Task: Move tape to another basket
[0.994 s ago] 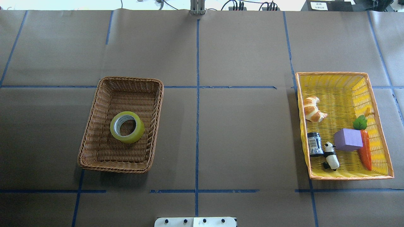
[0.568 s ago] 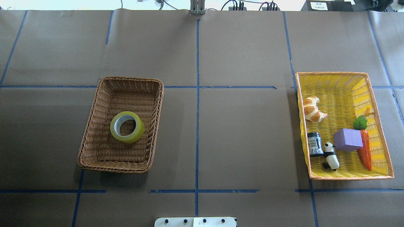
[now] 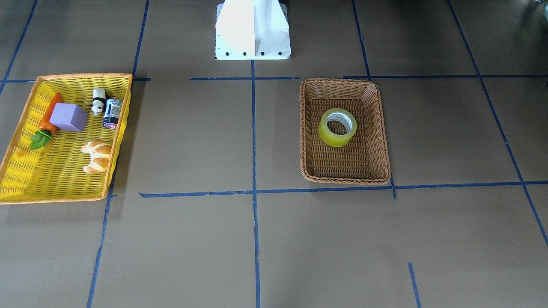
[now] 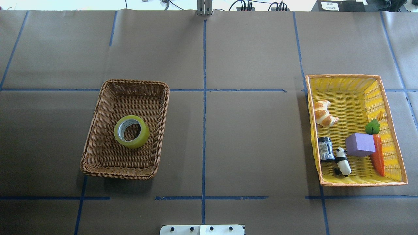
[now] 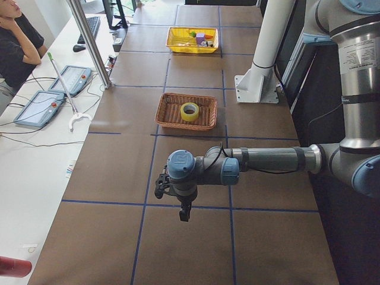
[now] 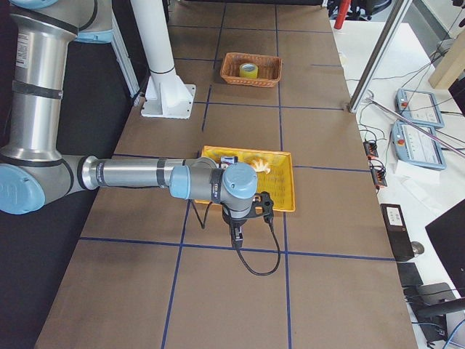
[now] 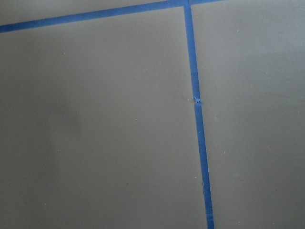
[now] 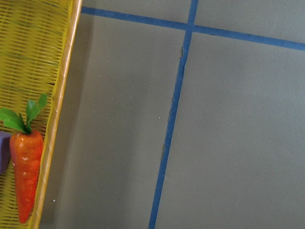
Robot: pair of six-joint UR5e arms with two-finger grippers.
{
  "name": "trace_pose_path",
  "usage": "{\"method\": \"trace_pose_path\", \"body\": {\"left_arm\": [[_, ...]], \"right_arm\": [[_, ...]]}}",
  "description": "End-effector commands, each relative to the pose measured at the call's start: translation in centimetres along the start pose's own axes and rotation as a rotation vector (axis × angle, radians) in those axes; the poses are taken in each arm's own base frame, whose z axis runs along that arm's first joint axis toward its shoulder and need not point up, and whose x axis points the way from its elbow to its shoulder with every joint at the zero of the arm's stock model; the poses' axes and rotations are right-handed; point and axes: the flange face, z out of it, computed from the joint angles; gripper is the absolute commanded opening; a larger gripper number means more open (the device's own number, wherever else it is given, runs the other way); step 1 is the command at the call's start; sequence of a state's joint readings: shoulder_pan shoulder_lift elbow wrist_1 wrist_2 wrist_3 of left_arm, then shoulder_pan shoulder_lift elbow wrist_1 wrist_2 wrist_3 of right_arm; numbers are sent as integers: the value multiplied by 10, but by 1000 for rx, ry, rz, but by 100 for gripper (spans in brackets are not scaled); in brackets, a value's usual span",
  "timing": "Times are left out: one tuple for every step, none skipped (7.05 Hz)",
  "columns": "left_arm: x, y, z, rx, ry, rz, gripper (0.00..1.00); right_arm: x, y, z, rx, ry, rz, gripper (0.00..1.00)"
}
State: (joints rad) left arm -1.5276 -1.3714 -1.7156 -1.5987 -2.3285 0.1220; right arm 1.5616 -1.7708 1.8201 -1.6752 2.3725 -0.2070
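The yellow tape roll (image 4: 137, 143) lies flat in the brown wicker basket (image 4: 135, 81) on the table's left half. It also shows in the front-facing view (image 3: 334, 139) inside that basket (image 3: 342, 81), and in the left view (image 5: 190, 117). Neither gripper shows in the overhead or front-facing views. My left gripper (image 5: 184, 212) hangs over bare table well away from the basket. My right gripper (image 6: 235, 234) hangs just outside the yellow basket (image 6: 283, 182). I cannot tell whether either is open or shut.
The yellow basket with orange rim (image 4: 343, 76) stands on the right and holds a croissant (image 4: 323, 113), black jar (image 4: 325, 149), panda (image 4: 342, 161), purple block (image 4: 360, 144) and carrot (image 4: 378, 156). The white pedestal (image 3: 252, 30) stands at the table's near edge. An operator (image 5: 15, 47) sits beside the table.
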Motion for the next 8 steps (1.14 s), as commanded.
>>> {"method": "trace_pose_path", "body": {"left_arm": [[2,-2,-2,6,4,5,100],[2,-2,-1,3,4,5,100],[1,0,0,1,5,3,100],[-1,4,2,-3,4,-3,100],[-1,4,2,-4,2,-3,100],[-2,5,2,-6,4,-5,100],[-1,5,2,-5,5,-5,100],[0,4,1,-2,5,-2,100]], "right_arm": [[0,0,1,-1,-1,-1,100],[0,0,1,-2,-1,0,100],[0,-1,0,0,-1,-2,100],[0,-1,0,0,-1,-4,100],[0,-1,0,0,-1,-4,100],[0,-1,0,0,1,-4,100],[0,-1,0,0,1,-2,100],[-1,-1,0,2,0,-4,100]]}}
